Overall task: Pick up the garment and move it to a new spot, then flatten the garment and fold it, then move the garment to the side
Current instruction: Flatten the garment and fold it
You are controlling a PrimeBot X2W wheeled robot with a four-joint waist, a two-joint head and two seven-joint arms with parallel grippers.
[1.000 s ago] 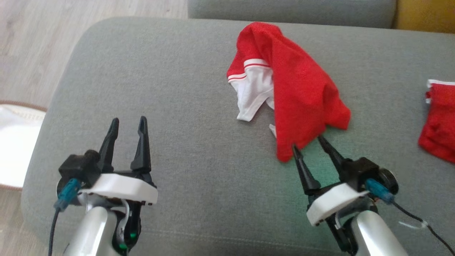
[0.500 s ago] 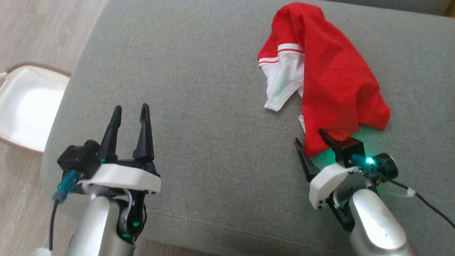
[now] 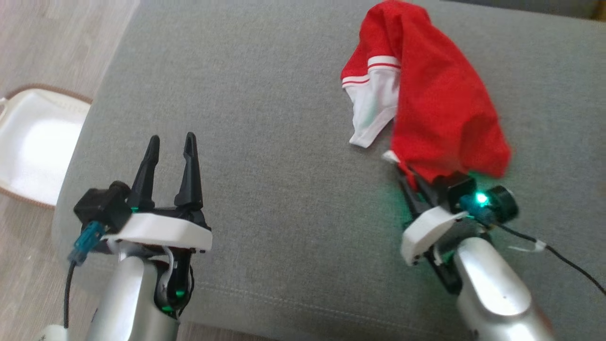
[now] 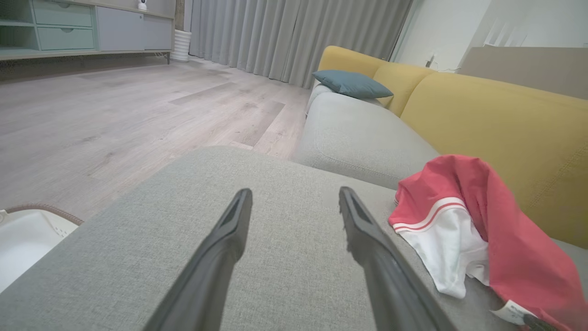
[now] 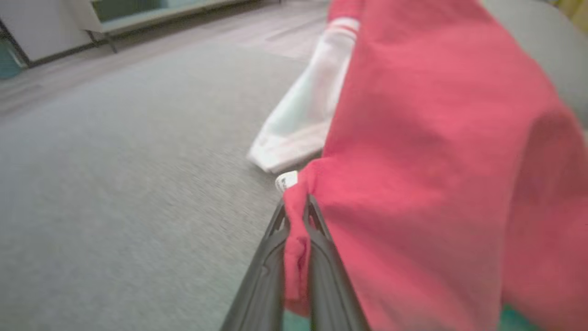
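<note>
Pinched shut, the right gripper [image 3: 413, 182] has its two long dark fingers pressed together on a small fold at the near edge of the red fabric garment [image 3: 440, 109]. In the right wrist view the red cloth bunches between the fingertips of this gripper [image 5: 295, 212], and a small white label [image 5: 285, 180] pokes out just beside the pinch. From that held corner the garment [image 5: 436, 138] rises and spreads away in a crumpled heap, with a white panel and a red-striped white band on its left side. It lies on the right half of the flat grey woven sofa cushion [image 3: 284, 142], the bulk of it resting on the fabric. A green light glows on the right wrist, and a thin black cable [image 3: 568, 265] trails off it across the cushion. Well apart, over the cushion's near left part, the left gripper [image 3: 170, 142] hovers with its fingers spread and nothing between them [image 4: 294, 195]. Beyond the cushion's left edge, a white basket with a brown rim [image 3: 33, 142] stands on the pale wooden floor [image 3: 57, 38]. Behind the garment [image 4: 496, 230] runs the mustard-yellow sofa backrest [image 4: 482, 119], with a blue-grey pillow [image 4: 351, 83] further along.
</note>
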